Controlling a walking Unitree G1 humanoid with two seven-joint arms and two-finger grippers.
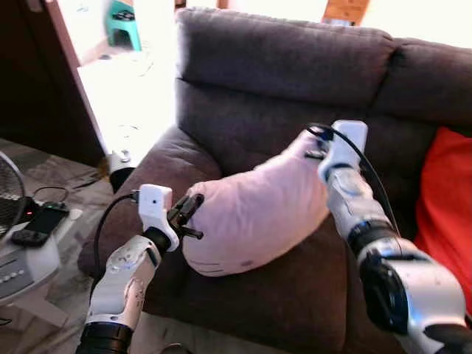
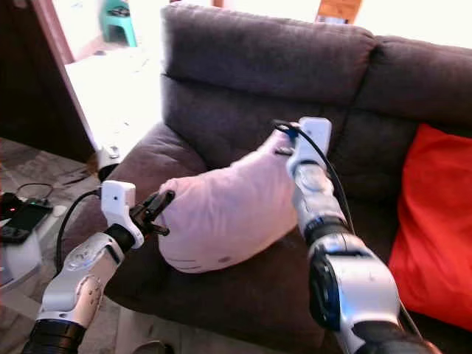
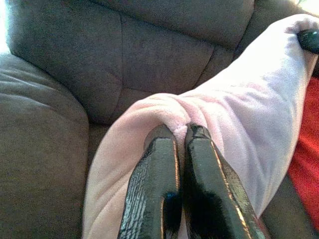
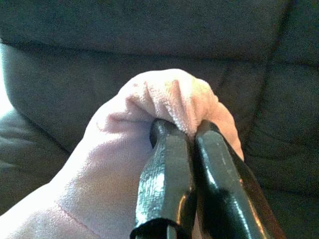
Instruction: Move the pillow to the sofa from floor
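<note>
Pinching the pink pillow (image 1: 254, 210) over the sofa (image 1: 280, 88) seat, left gripper (image 3: 182, 132) and right gripper (image 4: 182, 127) each clamped tight on a corner.

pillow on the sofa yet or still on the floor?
On the sofa: the pink pillow rests on the seat cushion, tilted. Left end effector and right end effector are each shut on a pinch of its fabric.

Pillow (image 1: 254, 210) – fleecy cloth; fingers (image 3: 159, 189) – glossy black.
</note>
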